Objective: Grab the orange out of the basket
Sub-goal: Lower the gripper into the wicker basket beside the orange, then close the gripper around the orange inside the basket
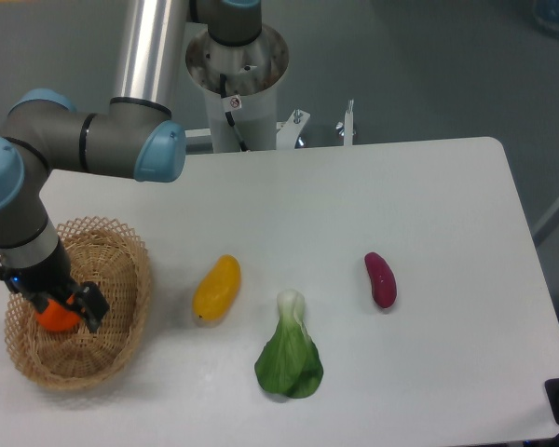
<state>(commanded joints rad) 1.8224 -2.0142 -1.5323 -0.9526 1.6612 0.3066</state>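
**Mia:** Where is the small round bright orange fruit (58, 317)?

**Ben:** It sits inside the oval tan woven wicker basket (121, 279), at the near left of the white table (429, 205). The black two-finger gripper (63, 309) on the grey and blue robot arm (84, 144) reaches down into the basket, right over it.

**Mia:** Is the gripper holding it?

**Ben:** I think not. The fingers (93, 305) are open above the orange, not pinching it. The fruit seems low in the basket, so I guess it is lying there free.

**Mia:** What comes next?

**Ben:** The hand goes up, I think, and the orange stays in the basket.

**Mia:** Which way does the orange point?

**Ben:** It is round like a ball, so it has no long side and points no way. The yellow-orange long fruit (216, 288), the green leafy vegetable (290, 358) and the purple long vegetable (380, 279) lie on the table to the right, well apart from the basket
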